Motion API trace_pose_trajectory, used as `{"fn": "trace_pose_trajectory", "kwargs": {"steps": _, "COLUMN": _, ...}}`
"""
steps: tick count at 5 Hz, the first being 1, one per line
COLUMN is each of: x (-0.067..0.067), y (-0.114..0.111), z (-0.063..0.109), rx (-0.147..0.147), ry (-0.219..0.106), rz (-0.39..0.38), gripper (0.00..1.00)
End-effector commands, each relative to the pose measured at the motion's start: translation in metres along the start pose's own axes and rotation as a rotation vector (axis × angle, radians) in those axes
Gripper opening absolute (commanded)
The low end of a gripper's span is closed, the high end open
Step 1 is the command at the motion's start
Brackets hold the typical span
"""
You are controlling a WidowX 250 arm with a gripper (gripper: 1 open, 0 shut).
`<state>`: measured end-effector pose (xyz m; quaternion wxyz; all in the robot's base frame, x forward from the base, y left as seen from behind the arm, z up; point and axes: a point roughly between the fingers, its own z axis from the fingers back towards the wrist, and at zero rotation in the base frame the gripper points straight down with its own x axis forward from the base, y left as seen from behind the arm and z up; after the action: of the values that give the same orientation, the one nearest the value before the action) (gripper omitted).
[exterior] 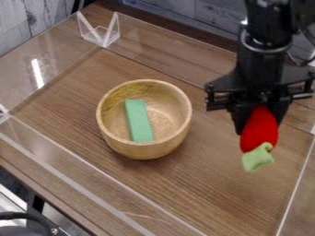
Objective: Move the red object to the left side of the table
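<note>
The red object [259, 131], a small oblong red toy vegetable with a pale green stub at its lower end, hangs in the air over the right part of the table [172, 180]. My gripper [260, 114] points straight down and is shut on the red object's upper end, its black fingers on either side. The toy's lower half and green stub dangle below the fingers, clear of the wood.
A wooden bowl [144, 118] holding a flat green block [138, 120] sits mid-table, left of the gripper. Low clear acrylic walls [55, 55] edge the table, with a clear bracket [99, 30] at the back left. Bare wood lies left of the bowl.
</note>
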<state>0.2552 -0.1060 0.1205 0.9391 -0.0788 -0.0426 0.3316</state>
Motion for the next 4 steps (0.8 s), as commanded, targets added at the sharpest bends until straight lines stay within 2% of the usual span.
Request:
{"fn": "trace_pose_trajectory", "kwargs": {"steps": 1, "x": 0.006, "y": -0.003, "z": 0.008, "rx": -0.049, "ry": -0.025, "rz": -0.005, "gripper": 0.00}}
{"fn": "trace_pose_trajectory", "kwargs": {"steps": 2, "x": 0.010, "y": -0.001, "z": 0.006, "rx": -0.058, "ry": -0.026, "rz": -0.011, "gripper": 0.00}}
{"fn": "trace_pose_trajectory", "kwargs": {"steps": 3, "x": 0.000, "y": 0.006, "z": 0.010, "rx": -0.066, "ry": -0.029, "rz": -0.008, "gripper": 0.00}}
{"fn": "trace_pose_trajectory", "kwargs": {"steps": 4, "x": -0.008, "y": 0.007, "z": 0.007, "rx": -0.071, "ry": -0.034, "rz": 0.044, "gripper": 0.00}}
